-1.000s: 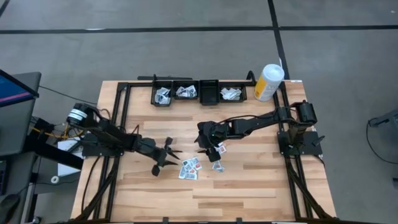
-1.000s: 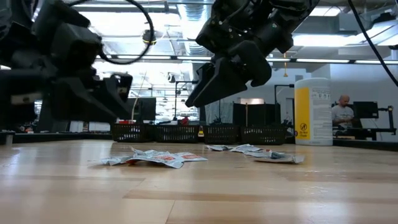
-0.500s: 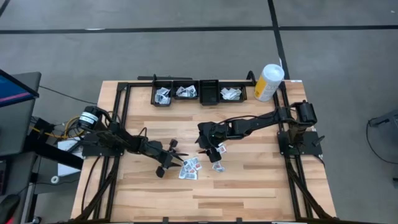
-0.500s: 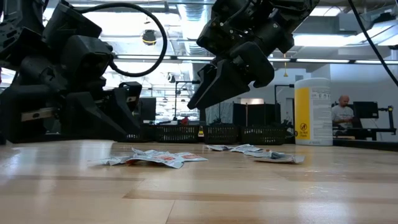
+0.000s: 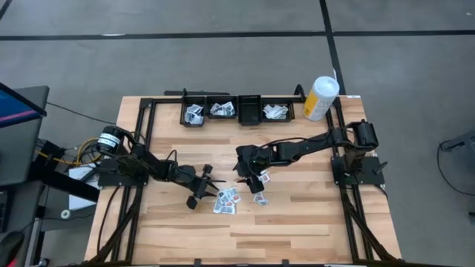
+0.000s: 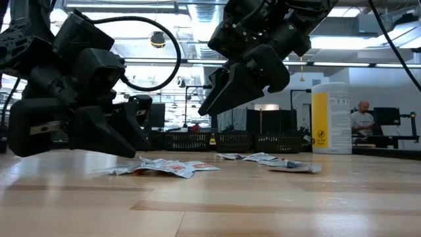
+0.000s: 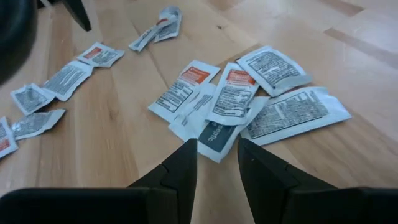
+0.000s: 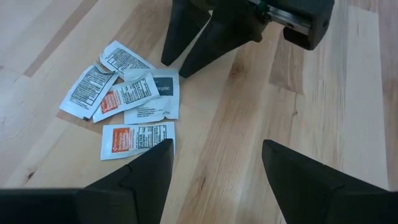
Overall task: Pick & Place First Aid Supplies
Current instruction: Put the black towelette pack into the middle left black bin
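A small pile of white packets with grey and orange print (image 5: 226,199) (image 7: 236,106) (image 8: 130,102) lies flat on the wooden table. More loose packets (image 5: 260,182) (image 7: 62,81) lie just to its right. My left gripper (image 5: 210,185) (image 7: 216,146) is low over the table just left of the pile. It is open by a narrow gap, its fingertips point at the pile's near edge, and it holds nothing. My right gripper (image 5: 249,176) (image 8: 216,146) hangs open above the loose packets, well clear of the table (image 6: 204,108).
Black bins (image 5: 237,110) in a row along the far edge hold some packets. A tall white-and-yellow canister (image 5: 320,96) stands at the far right corner. Black frame rails (image 5: 145,148) run along both sides of the table. A person (image 6: 360,118) sits far off in the room.
My left gripper has moved toward the table's right, closer to the pile of packets, and has come lower over the table. The packets have not moved.
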Controlling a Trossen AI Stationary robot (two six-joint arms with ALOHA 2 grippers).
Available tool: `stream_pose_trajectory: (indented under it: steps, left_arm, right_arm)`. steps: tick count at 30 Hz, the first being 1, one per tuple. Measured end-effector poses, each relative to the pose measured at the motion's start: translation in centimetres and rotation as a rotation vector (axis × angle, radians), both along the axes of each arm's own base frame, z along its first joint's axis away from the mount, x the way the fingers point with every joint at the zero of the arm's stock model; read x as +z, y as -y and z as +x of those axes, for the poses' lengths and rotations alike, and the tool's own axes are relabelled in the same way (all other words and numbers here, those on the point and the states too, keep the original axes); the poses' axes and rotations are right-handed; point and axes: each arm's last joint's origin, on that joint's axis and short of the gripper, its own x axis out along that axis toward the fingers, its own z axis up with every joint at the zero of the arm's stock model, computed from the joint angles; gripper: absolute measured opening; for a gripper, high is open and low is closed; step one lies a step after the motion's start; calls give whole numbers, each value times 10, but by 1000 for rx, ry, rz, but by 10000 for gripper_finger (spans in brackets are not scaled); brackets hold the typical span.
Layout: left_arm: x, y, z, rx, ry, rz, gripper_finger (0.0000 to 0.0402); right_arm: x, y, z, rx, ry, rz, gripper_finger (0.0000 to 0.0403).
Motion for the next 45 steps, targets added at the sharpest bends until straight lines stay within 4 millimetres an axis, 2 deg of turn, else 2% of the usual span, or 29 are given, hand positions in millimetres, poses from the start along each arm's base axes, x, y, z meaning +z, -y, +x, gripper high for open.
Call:
stream_pose_trajectory:
  steps: [11,20,28,32,39,45]
  left_arm:
    - [0,0,0,-17,0,-7,117]
    - [-6,4,14,-59,-15,3,117]
    - [-6,4,14,-59,-15,3,114]
    - [-6,4,14,-59,-15,3,89]
    - [-6,4,14,-59,-16,4,8]
    - [-6,4,14,-60,-14,8,7]
  right_arm:
    - [0,0,0,0,5,0,240]
    - [1,0,1,0,9,0,240]
    - [1,0,1,0,8,0,240]
    - [1,0,1,0,8,0,240]
    - [1,0,1,0,8,1,240]
    - [1,0,1,-1,8,1,240]
